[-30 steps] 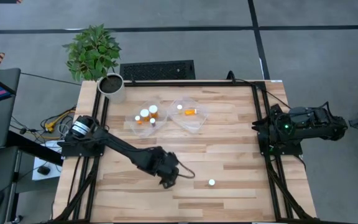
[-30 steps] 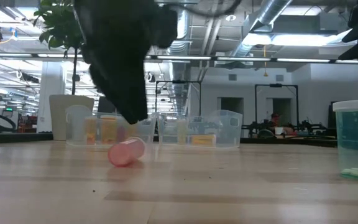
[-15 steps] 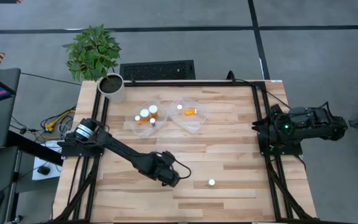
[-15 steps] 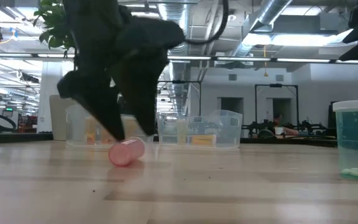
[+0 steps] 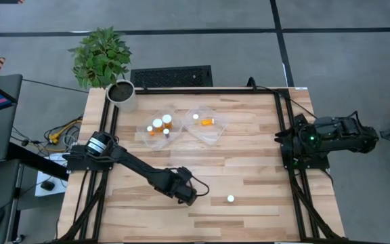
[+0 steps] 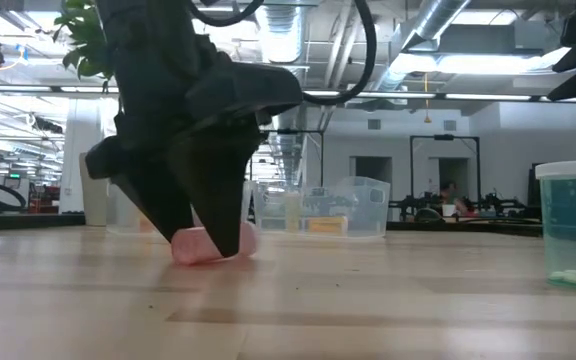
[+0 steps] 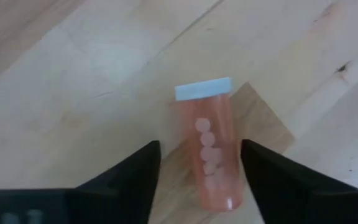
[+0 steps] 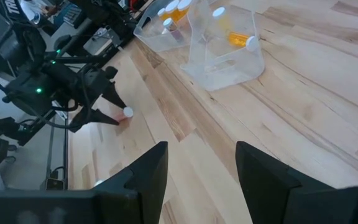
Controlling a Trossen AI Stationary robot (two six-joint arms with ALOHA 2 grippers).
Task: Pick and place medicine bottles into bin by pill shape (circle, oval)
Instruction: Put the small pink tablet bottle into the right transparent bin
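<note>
**Left claw straddling a fallen bottle, right arm parked**

Left claw point(image 5: 186, 194) was down at the desk point(image 5: 249, 156) surface, near the front edge, a bit left of centre. Fingers point(image 7: 132, 171) were spread apart, one on each side of a bottle lying on its side point(image 7: 211, 149). Not clamped: the left wrist view showed wood on both sides between bottle and finger. That bottle was translucent orange with a white cap point(image 7: 202, 89) pointing away from the wrist; round pills sat in a row inside. In the low view the bottle point(image 6: 200, 245) was partly hidden behind one of the claw tips, which reached down to the wood.

A second bottle point(image 5: 230, 199) stood upright on the desk, near the claw, toward the right; only its white cap showed from above. The low view had it close to the lens at the right edge point(image 6: 571, 225).

Two clear trays sat side by side toward the back of the desk. Left tray point(image 5: 145, 136) held about four upright bottles. Right tray point(image 5: 217, 133) held one upright and one lying down. Couldn't read pill shapes in those.

Right claw point(image 8: 201, 165) was parked at the right desk edge, well apart from everything, fingers apart and holding nothing.

A potted plant point(image 5: 119, 93) stood at the back left corner.
</note>
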